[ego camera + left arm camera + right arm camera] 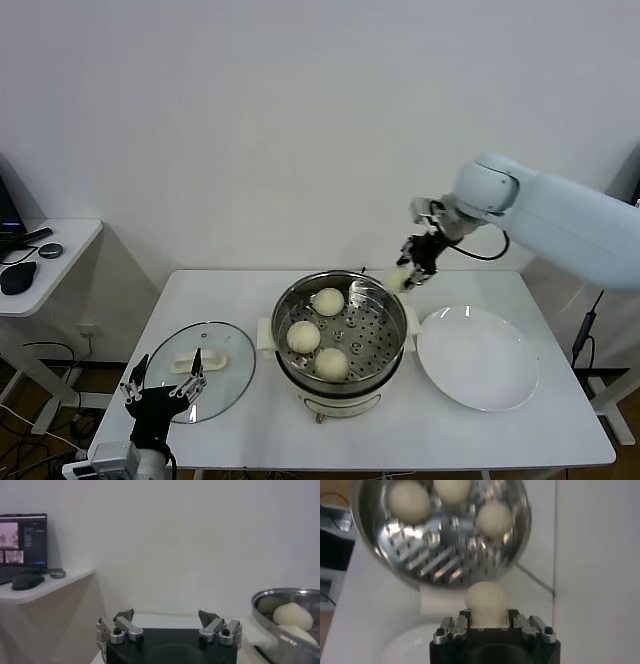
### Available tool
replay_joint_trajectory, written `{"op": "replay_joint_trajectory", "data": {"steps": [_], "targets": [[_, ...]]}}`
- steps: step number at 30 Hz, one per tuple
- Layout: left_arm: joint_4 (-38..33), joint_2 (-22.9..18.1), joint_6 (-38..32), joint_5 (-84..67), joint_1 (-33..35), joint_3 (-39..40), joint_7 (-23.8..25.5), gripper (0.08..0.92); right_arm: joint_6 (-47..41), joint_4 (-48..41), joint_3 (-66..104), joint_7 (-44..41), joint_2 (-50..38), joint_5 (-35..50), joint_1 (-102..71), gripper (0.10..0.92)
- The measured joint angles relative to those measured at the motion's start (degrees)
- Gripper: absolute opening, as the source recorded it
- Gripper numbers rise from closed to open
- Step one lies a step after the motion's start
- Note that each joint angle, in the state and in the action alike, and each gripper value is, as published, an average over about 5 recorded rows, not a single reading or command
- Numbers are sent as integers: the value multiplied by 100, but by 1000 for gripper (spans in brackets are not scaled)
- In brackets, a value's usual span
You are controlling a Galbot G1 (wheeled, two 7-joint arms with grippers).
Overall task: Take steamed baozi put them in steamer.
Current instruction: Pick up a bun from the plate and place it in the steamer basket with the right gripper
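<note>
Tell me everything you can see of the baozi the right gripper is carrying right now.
The carried baozi is a small, round, smooth, cream-white dough bun, whole and undented as far as shows. The right gripper is shut on it; in the right wrist view the bun sticks out beyond the fingers, which press its sides. It hangs in the air at the steamer's far right rim, touching nothing else visible. Its underside is hidden in the head view.

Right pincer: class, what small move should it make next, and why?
Probably carry the fourth baozi inward over the steamer tray's bare patch, then lower. The right pincer, shut on it, hangs near the rim; three buns already sit inside.
</note>
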Motion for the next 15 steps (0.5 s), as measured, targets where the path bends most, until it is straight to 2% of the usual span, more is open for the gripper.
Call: {"op": "replay_joint_trajectory", "data": {"steps": [15], "targets": [[-38, -2, 33, -55, -73, -5, 13, 823, -886, 211, -1041, 429, 848, 519, 309, 461]]}}
